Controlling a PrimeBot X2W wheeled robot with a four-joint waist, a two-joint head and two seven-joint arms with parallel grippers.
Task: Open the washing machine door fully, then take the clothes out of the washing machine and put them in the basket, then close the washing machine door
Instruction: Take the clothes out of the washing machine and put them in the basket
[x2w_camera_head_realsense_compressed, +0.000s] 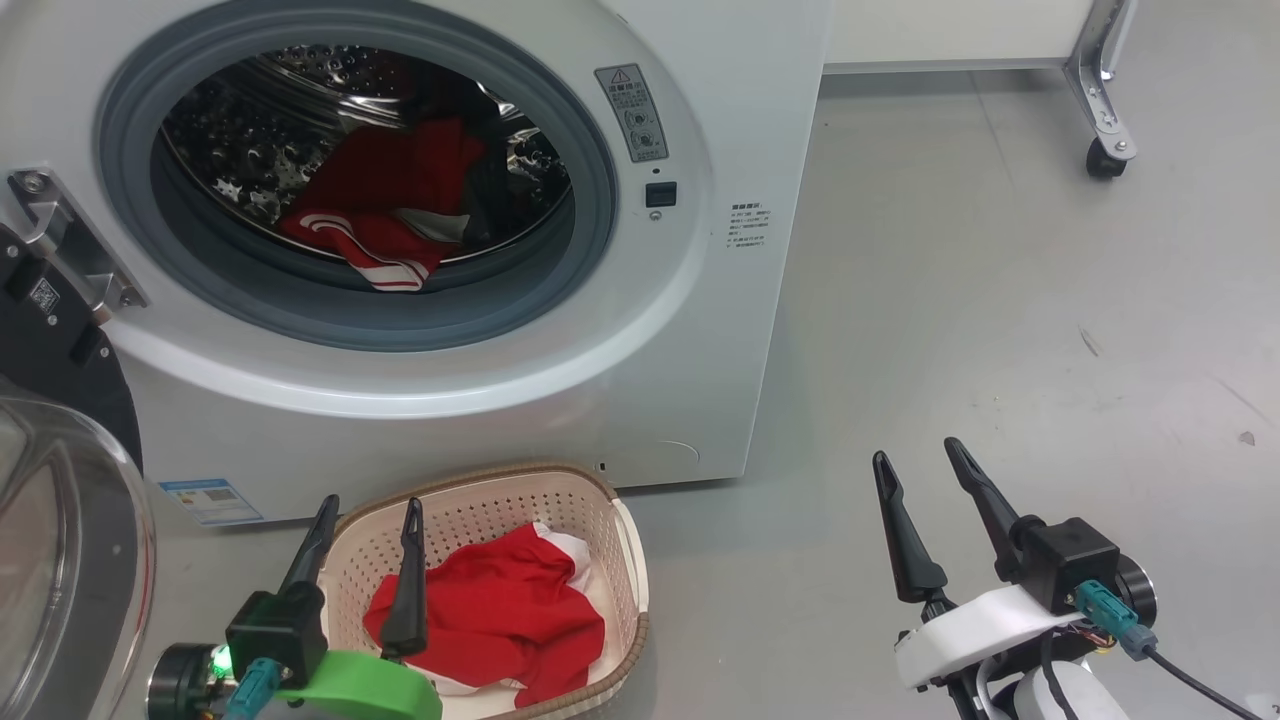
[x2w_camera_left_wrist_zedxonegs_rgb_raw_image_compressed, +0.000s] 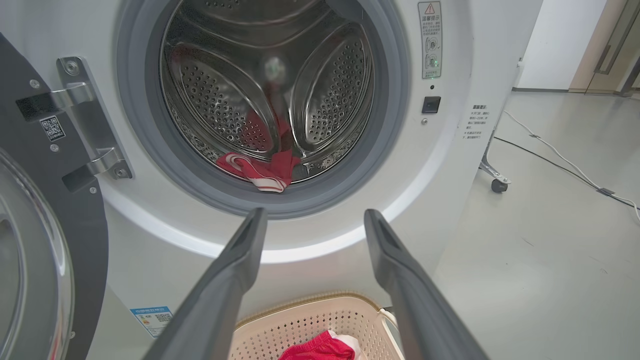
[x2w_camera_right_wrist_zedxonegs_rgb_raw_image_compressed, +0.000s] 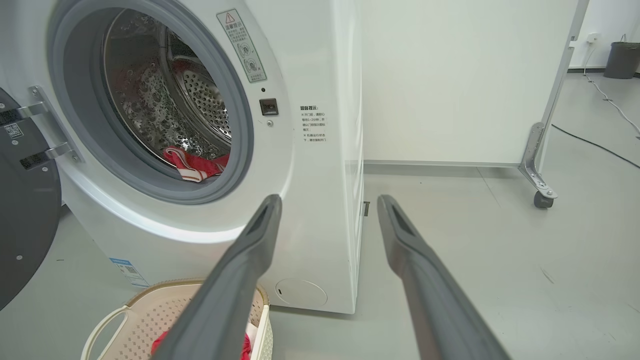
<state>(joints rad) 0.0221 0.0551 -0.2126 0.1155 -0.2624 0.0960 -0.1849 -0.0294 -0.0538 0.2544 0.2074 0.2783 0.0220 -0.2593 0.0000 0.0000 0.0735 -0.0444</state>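
Note:
The white washing machine (x2w_camera_head_realsense_compressed: 700, 330) stands with its door (x2w_camera_head_realsense_compressed: 60, 560) swung wide open to the left, the glass bowl at the lower left edge. Red clothes with white stripes (x2w_camera_head_realsense_compressed: 385, 215) lie at the drum's front lip (x2w_camera_left_wrist_zedxonegs_rgb_raw_image_compressed: 260, 172) (x2w_camera_right_wrist_zedxonegs_rgb_raw_image_compressed: 195, 167). The cream basket (x2w_camera_head_realsense_compressed: 600, 520) sits on the floor below the opening and holds a red and white garment (x2w_camera_head_realsense_compressed: 500, 610). My left gripper (x2w_camera_head_realsense_compressed: 368, 512) hangs open and empty over the basket's left side. My right gripper (x2w_camera_head_realsense_compressed: 918, 455) is open and empty over bare floor, right of the washer.
Grey floor spreads to the right of the washer. A white panel on a castor foot (x2w_camera_head_realsense_compressed: 1105, 150) stands at the back right. Cables (x2w_camera_left_wrist_zedxonegs_rgb_raw_image_compressed: 565, 160) run across the floor further right, and a dark bin (x2w_camera_right_wrist_zedxonegs_rgb_raw_image_compressed: 622, 60) stands in the far corner.

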